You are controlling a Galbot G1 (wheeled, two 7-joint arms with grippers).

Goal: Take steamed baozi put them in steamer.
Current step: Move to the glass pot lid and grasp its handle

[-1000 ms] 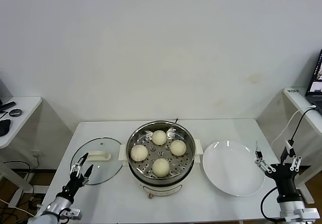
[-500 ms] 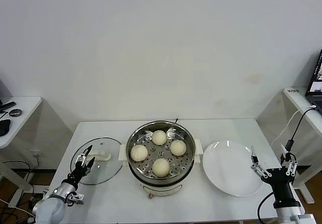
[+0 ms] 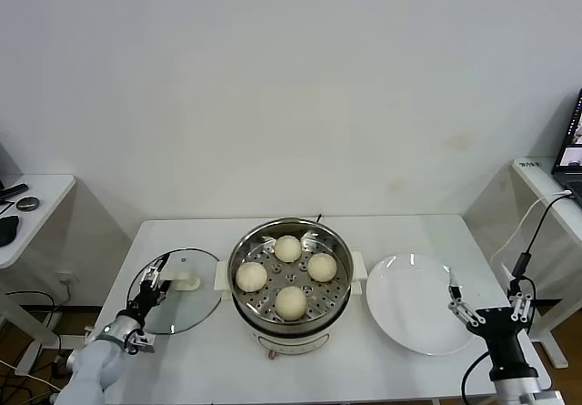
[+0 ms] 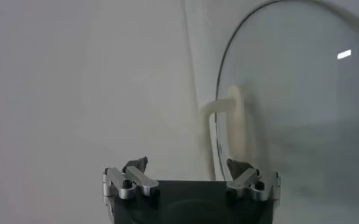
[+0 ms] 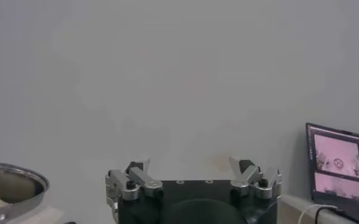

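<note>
Several pale cream baozi (image 3: 291, 302) lie on the perforated tray inside the shiny steel steamer (image 3: 238, 252) at the table's middle. My left gripper (image 3: 150, 280) is open and empty, low over the near left edge of the glass lid (image 3: 195, 268), well left of the steamer. In the left wrist view the left gripper (image 4: 186, 165) faces the lid's white handle (image 4: 231, 115). My right gripper (image 3: 485, 296) is open and empty beside the near right edge of the white plate (image 3: 414, 305). In the right wrist view the right gripper (image 5: 188, 163) points at the wall, with the steamer's rim (image 5: 11, 181) at the side.
The glass lid (image 4: 301, 91) lies flat left of the steamer. The flat white plate holds nothing. A side table with dark items (image 3: 23, 200) stands far left. A desk with a laptop (image 5: 341, 167) and cables (image 3: 532, 232) stands far right.
My left gripper has moved forward over the lid. My right gripper has sunk lower and drifted slightly left. The baozi have not moved.
</note>
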